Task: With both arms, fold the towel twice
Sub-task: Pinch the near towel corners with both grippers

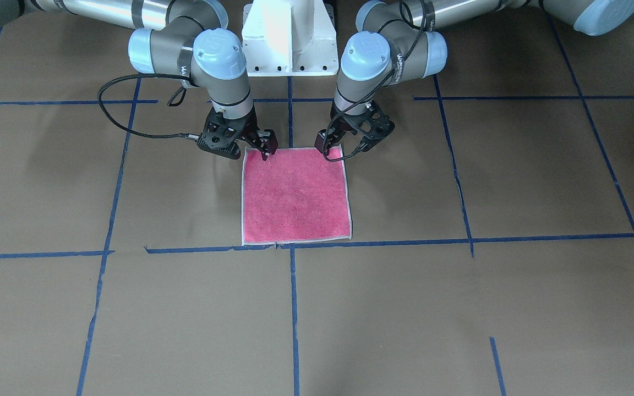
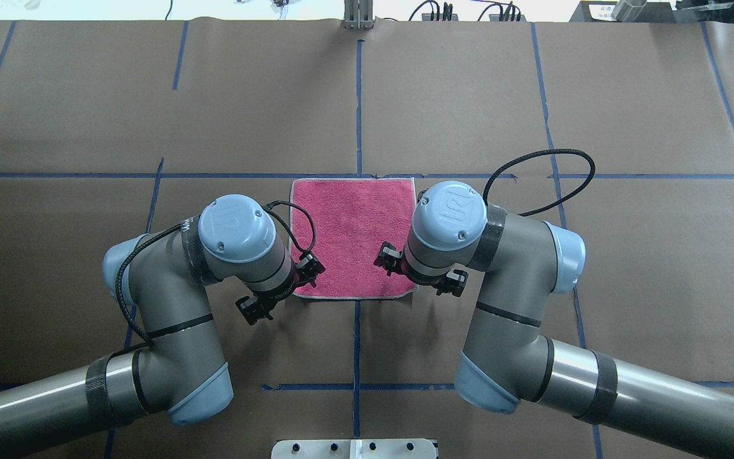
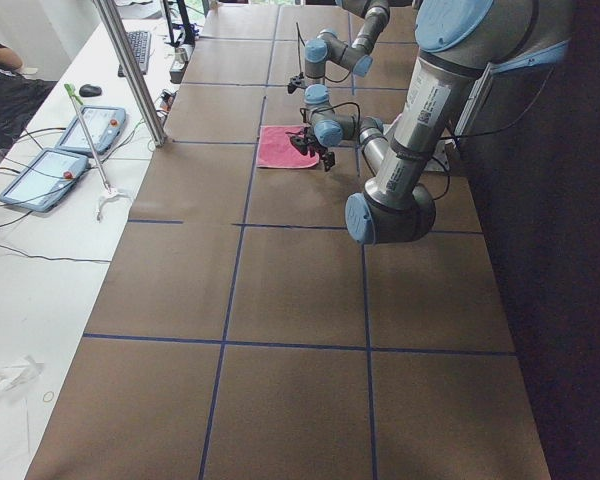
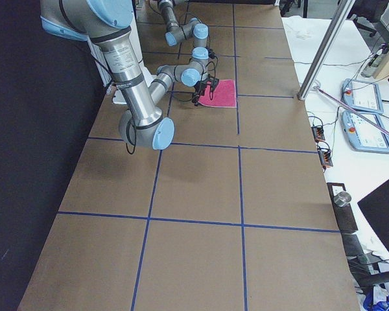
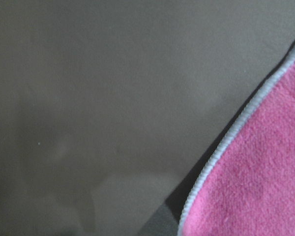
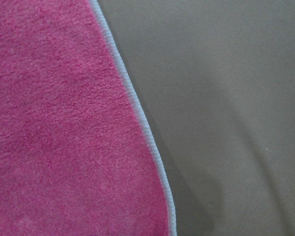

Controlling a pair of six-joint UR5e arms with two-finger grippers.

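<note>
The towel (image 1: 295,195) lies flat with its pink-red face up and its pale edging all round, in the middle of the table near the robot base; it also shows in the overhead view (image 2: 354,223). My left gripper (image 1: 326,153) is just above the towel's near corner on my left side and is open. My right gripper (image 1: 266,154) is just above the other near corner and is open too. Both wrist views show only the pink terry (image 5: 255,187) (image 6: 59,128), its edging and brown table; the fingers are out of view there.
The table is covered in brown paper (image 1: 130,308) with blue tape lines (image 1: 293,308). The white pedestal base (image 1: 289,38) stands just behind the grippers. Tablets and cables (image 3: 70,150) lie on a side bench beyond the table's far edge.
</note>
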